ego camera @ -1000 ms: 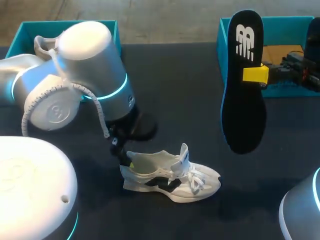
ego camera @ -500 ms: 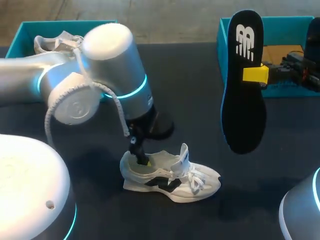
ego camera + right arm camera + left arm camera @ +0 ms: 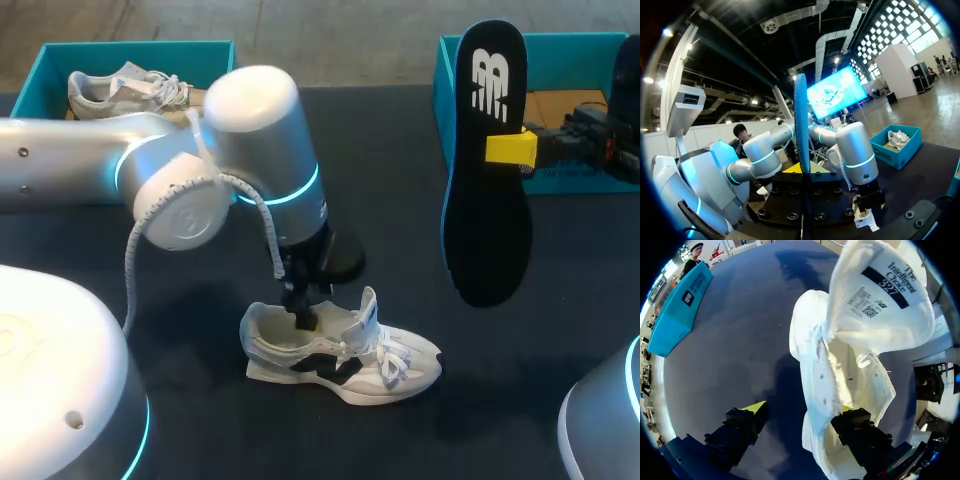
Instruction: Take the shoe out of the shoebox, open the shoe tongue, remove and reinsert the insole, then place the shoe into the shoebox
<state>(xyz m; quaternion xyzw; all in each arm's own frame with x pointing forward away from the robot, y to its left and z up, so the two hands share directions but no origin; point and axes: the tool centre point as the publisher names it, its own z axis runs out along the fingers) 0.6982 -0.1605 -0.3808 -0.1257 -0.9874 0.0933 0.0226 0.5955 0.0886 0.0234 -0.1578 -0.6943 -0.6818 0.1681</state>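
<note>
So left claw (image 3: 303, 318), wide open, is straddling the shoe (image 3: 345, 362), likely steadying it. Right claw (image 3: 505, 148) is pinching the insole (image 3: 487, 230) clear.

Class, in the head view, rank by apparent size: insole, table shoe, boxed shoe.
1. Insole, though raised nearer the camera.
2. Table shoe.
3. Boxed shoe, farthest away.

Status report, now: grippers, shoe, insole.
Left gripper open, astride shoe's side wall, one finger inside. Right gripper shut on insole, held upright. Shoe on table, tongue up. That finger sits in insole's path.
</note>
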